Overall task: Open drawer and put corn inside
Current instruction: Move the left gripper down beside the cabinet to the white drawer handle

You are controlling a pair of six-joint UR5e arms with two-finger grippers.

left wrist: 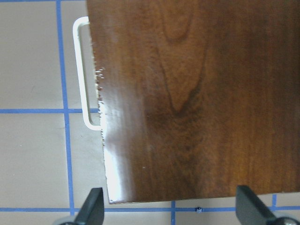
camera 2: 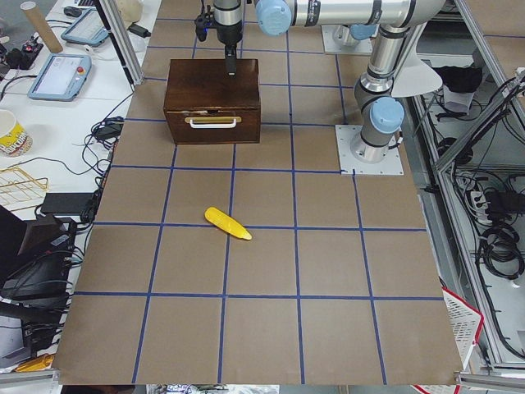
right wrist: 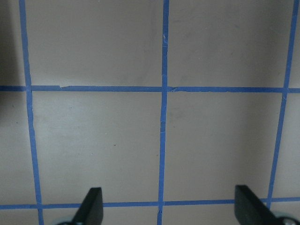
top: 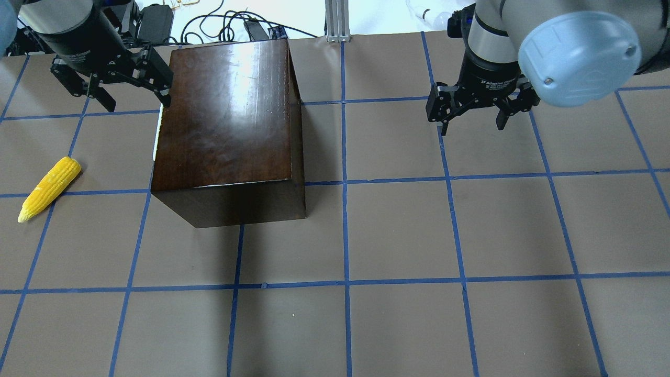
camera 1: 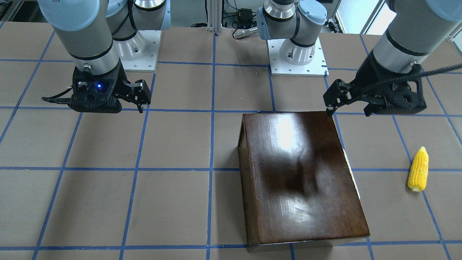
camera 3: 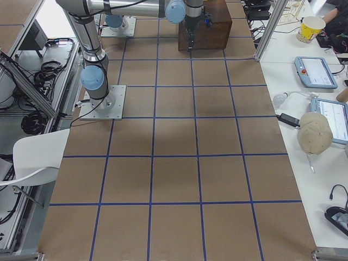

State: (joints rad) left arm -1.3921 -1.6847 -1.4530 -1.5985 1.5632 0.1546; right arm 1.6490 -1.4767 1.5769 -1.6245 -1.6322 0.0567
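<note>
Overhead exterior: left gripper (top: 136, 98) and right gripper (top: 472, 124) both spread empty, drawer (camera 2: 213, 133) shut, corn (top: 49, 188) on the table near the box (top: 225, 104); an off-line descent risks missing the handle (left wrist: 83, 70) and shoving the box.

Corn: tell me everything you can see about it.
The corn is a small, bright yellow cob with rows of kernels and a tapered, paler tip; it looks like plastic. It lies flat on the brown table, across a blue tape line, with its tip toward the robot. It sits on the robot's left of the box, well apart from it. Nothing but the table touches it.
</note>
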